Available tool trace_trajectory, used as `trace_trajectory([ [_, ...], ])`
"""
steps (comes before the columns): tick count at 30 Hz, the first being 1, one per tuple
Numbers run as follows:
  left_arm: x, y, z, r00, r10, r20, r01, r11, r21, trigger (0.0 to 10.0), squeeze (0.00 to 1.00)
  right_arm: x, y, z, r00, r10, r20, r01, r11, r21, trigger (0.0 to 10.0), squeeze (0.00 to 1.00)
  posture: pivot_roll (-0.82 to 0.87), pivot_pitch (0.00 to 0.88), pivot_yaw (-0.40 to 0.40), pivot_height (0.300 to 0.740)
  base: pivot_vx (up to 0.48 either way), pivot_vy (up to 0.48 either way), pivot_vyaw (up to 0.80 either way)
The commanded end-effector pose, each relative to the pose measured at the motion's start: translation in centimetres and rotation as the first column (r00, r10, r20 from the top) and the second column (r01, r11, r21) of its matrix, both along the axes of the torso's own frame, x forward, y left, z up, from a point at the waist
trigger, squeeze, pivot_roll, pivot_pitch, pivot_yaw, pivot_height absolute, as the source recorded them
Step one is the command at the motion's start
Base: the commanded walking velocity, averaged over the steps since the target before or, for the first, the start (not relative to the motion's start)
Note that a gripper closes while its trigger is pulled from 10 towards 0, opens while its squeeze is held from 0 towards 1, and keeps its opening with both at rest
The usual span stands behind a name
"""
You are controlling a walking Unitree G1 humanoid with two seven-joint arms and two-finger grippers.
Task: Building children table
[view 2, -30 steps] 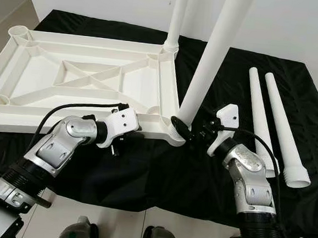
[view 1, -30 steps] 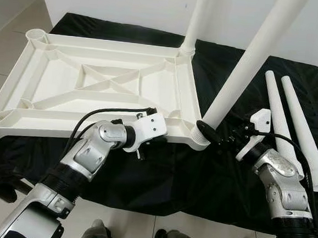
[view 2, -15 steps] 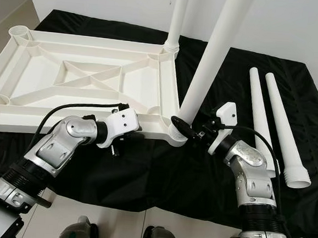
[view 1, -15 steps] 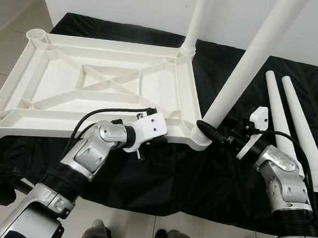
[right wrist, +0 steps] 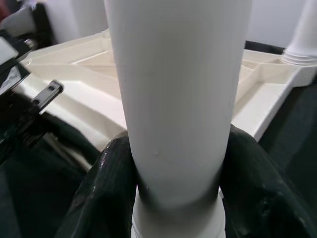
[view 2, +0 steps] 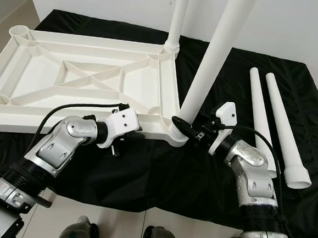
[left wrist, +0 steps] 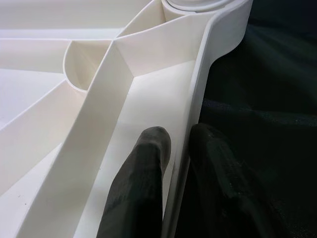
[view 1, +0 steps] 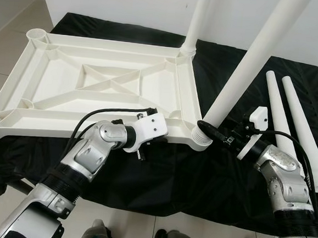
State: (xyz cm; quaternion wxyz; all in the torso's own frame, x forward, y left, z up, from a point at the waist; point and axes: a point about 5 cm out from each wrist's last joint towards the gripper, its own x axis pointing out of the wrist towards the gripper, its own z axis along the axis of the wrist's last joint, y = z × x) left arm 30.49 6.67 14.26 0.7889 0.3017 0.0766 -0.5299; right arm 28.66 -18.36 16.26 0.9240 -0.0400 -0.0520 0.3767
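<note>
The white tabletop [view 1: 101, 87] lies upside down on a black cloth [view 1: 160, 174] spread over a table, its ribbed underside facing up. One leg [view 1: 195, 20] stands upright in the socket at the tabletop's far right corner. A second leg [view 1: 251, 65] leans in the socket at the near right corner, its top tilted toward the right.

The right gripper [view 1: 210, 133] has its jaws clamped on this second leg just above the ribbed collar at its foot. The right wrist view shows what the head views cannot: a black finger [right wrist: 106, 198] pressed on each side of the white tube.

The left gripper [left wrist: 178, 148] is at the tabletop's near long edge, close to the same corner. In the left wrist view its jaws straddle the thin rim wall, one finger [left wrist: 143, 178] inside the frame and the other outside over the cloth, closed onto the wall.

Two loose legs [view 1: 291, 124] lie side by side on the cloth's right part, well apart from the tabletop, wide ends toward the near edge. A white wall [view 1: 129, 1] stands behind the cloth, and tiled floor [view 1: 11, 35] lies to the left.
</note>
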Motion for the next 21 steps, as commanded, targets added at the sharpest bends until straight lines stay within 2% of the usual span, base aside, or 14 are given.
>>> trace_trajectory([
  [1,-0.1,-0.5,1.4,0.998,-0.020,0.059,0.022,0.999,-0.034,10.0,0.00,-0.2,0.1,-0.2,0.999,-0.041,-0.023,0.042,0.999,0.030,10.0,0.00,-0.02,0.087,-0.040,0.740,0.000,0.000,0.00],
  [5,-0.1,-0.5,1.4,0.998,-0.019,0.059,0.022,0.999,-0.035,10.0,0.00,-0.3,0.4,-0.1,0.998,-0.058,-0.021,0.059,0.997,0.044,10.0,0.00,-0.02,0.087,-0.040,0.740,0.000,0.000,0.00],
  [7,-0.1,-0.5,1.4,0.998,-0.019,0.060,0.021,0.999,-0.037,10.0,0.00,-0.6,1.4,0.0,0.992,-0.129,-0.014,0.130,0.989,0.072,10.0,0.00,-0.02,0.089,-0.042,0.740,0.000,0.000,0.00],
  [10,-0.1,-0.5,1.4,0.998,-0.019,0.060,0.021,0.999,-0.037,10.0,0.00,-0.6,1.4,0.0,0.992,-0.129,-0.014,0.130,0.989,0.072,10.0,0.00,-0.02,0.089,-0.042,0.740,0.000,0.000,0.00],
  [13,-0.1,-0.6,1.4,0.998,-0.018,0.060,0.021,0.999,-0.038,10.0,0.00,-0.8,2.3,-0.1,0.983,-0.181,-0.013,0.181,0.978,0.100,10.0,0.00,-0.02,0.089,-0.042,0.740,0.000,0.000,0.00],
  [15,-0.1,-0.6,1.4,0.998,-0.018,0.060,0.021,0.999,-0.038,10.0,0.00,-0.8,2.3,-0.1,0.983,-0.181,-0.013,0.181,0.978,0.100,10.0,0.00,-0.02,0.089,-0.042,0.740,0.000,0.000,0.00],
  [16,-0.1,-0.6,1.4,0.998,-0.018,0.060,0.020,0.999,-0.039,10.0,0.00,-0.9,2.9,-0.2,0.975,-0.220,-0.024,0.221,0.968,0.121,10.0,0.00,-0.02,0.087,-0.043,0.740,0.000,0.000,0.00],
  [18,-0.1,-0.6,1.4,0.998,-0.018,0.060,0.020,0.999,-0.039,10.0,0.00,-0.9,2.9,-0.2,0.975,-0.220,-0.024,0.221,0.968,0.121,10.0,0.00,-0.02,0.087,-0.043,0.740,0.000,0.000,0.00],
  [21,-0.1,-0.5,1.5,0.998,-0.016,0.061,0.019,0.999,-0.038,10.0,0.00,-1.1,4.3,-0.5,0.964,-0.265,-0.028,0.266,0.954,0.140,10.0,0.00,-0.02,0.090,-0.043,0.740,0.000,0.000,0.00],
])
